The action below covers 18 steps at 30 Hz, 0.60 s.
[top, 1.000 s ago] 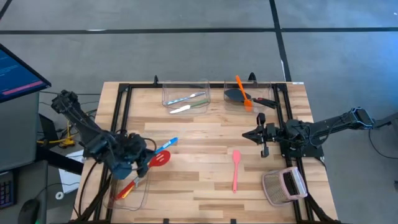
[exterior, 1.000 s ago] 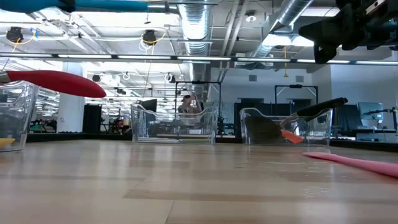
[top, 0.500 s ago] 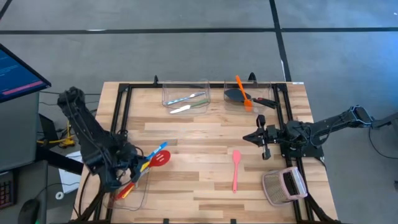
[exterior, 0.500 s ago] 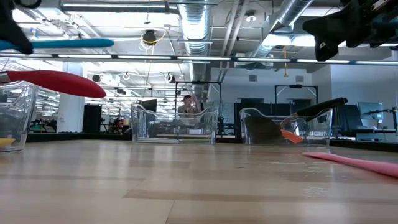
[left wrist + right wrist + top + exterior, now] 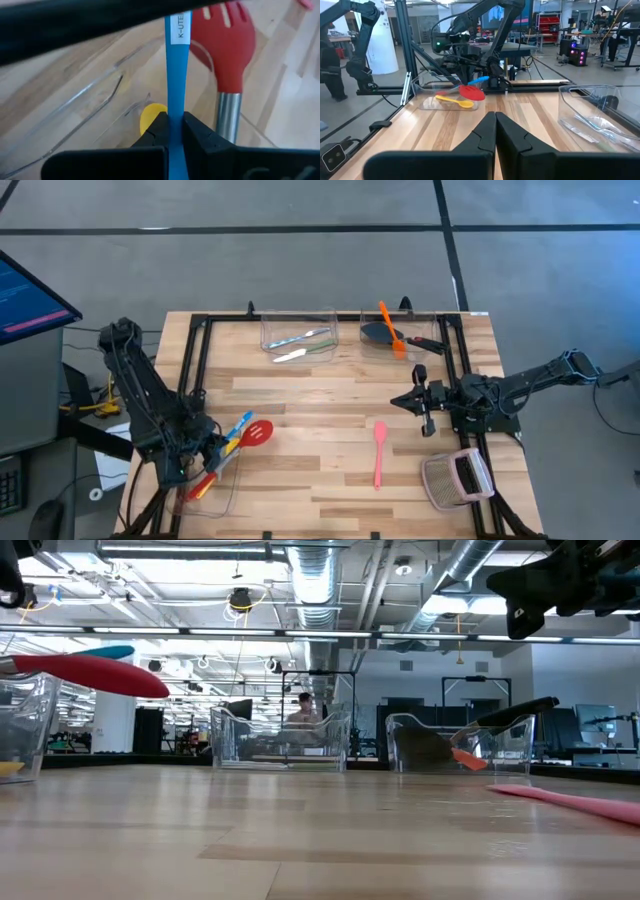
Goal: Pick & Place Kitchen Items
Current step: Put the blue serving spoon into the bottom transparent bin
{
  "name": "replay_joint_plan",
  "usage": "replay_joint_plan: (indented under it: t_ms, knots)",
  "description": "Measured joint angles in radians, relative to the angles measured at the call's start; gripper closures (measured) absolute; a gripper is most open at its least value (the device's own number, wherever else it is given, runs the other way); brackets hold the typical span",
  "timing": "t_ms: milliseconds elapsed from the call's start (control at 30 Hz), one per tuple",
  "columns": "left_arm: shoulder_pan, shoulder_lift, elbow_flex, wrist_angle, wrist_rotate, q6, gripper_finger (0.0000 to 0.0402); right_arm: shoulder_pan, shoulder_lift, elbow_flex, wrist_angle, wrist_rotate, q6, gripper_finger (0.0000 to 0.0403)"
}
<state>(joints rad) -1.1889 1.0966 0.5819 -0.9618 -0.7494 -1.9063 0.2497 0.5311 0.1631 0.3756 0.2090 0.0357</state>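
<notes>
**Q:** Kitchen items: where did each one lie?

**A:** I held the blue spatula (image 5: pixel 175 75) in the left gripper (image 5: pixel 205 455), fingers (image 5: pixel 156 129) pinched on its handle, above the near-left clear bin (image 5: pixel 228 492). That bin sat at the table's (image 5: pixel 330 395) near-left corner. The red slotted spoon (image 5: pixel 258 434) rested with its head out over the wood beside the blue one, its handle running down into the same bin. A yellow utensil (image 5: pixel 151 114) lay in that bin below the blue handle.

**Q:** And the remaining items?

**A:** The pink spatula (image 5: pixel 380 452) lay flat on the bare wood, right of centre. Pale silvery cutlery (image 5: pixel 300 340) lay in the far-left bin (image 5: pixel 298 315). The orange spatula (image 5: pixel 391 328) and a black turner (image 5: pixel 378 332) sat in the far-right bin (image 5: pixel 400 315), the orange handle sticking out over its rim.

**Q:** Right arm status?

**A:** I had the right gripper (image 5: pixel 418 398) parked over the table's right side, near the pink spatula but not touching it. Its fingers (image 5: pixel 487 132) were pressed together on nothing. The grey mesh object (image 5: pixel 456 478) stood at the near-right corner, just beside that arm.

**Q:** Anything beyond the table?

**A:** A person (image 5: pixel 303 708) showed far off in the low view, behind the far bins.
</notes>
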Motion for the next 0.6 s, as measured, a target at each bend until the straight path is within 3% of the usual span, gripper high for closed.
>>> replay_joint_plan:
  t_ms: [367,600]
  knots:
    - [-0.009,0.000,-0.034,0.020,0.095,-0.065,0.0395,0.000,0.000,0.000,-0.001,0.001,0.003,0.0401]
    - [-0.009,0.000,-0.034,0.052,0.100,-0.064,0.0366,0.000,0.000,0.000,-0.001,0.001,0.003,0.0401]
